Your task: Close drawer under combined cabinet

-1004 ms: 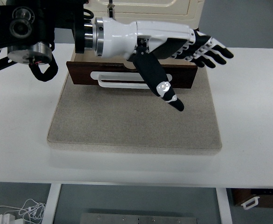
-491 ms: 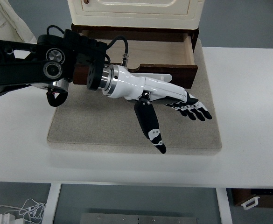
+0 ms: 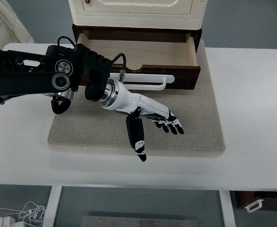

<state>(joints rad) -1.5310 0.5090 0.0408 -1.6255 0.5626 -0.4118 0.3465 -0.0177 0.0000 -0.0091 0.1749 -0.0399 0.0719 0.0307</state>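
The cream combined cabinet (image 3: 137,12) stands at the back of the table. Under it, the dark wooden drawer (image 3: 143,46) is pulled out toward me, its bare light-wood inside showing. A white bar handle (image 3: 145,81) runs along the drawer front (image 3: 183,75). My left hand (image 3: 155,130) comes in from the left on a black arm (image 3: 31,75). It hovers over the grey mat, in front of and below the drawer front, touching nothing. The fingers are spread and the thumb points toward me.
A grey mat (image 3: 195,127) lies under the cabinet on the white table (image 3: 252,118). White cloth (image 3: 5,23) shows at the top left. Cables (image 3: 20,213) and a dark box (image 3: 261,201) lie on the floor below the table's front edge.
My left hand has drawn back from the drawer front toward me and to the left, dropping lower over the mat. The drawer, already open a second ago, has not moved since.
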